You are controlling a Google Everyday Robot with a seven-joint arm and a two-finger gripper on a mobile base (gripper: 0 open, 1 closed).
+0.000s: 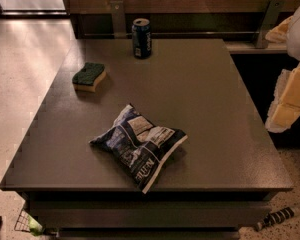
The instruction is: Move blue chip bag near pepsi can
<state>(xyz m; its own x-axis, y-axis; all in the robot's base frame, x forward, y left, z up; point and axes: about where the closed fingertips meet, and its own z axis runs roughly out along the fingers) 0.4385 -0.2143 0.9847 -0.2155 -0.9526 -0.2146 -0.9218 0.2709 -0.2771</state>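
So the blue chip bag point(139, 146) is lying flat and crumpled near the front edge of the grey worktop point(215, 94), roughly mid-width, with one corner pointing at the front lip. The pepsi can point(141, 38) stands upright way back at the far edge, well apart from the bag, and a green-topped yellow sponge point(89, 76) sits off to the left between the two. The end effector point(290, 100) hangs out past the worktop's right edge, well clear of the bag, and it's fully open.
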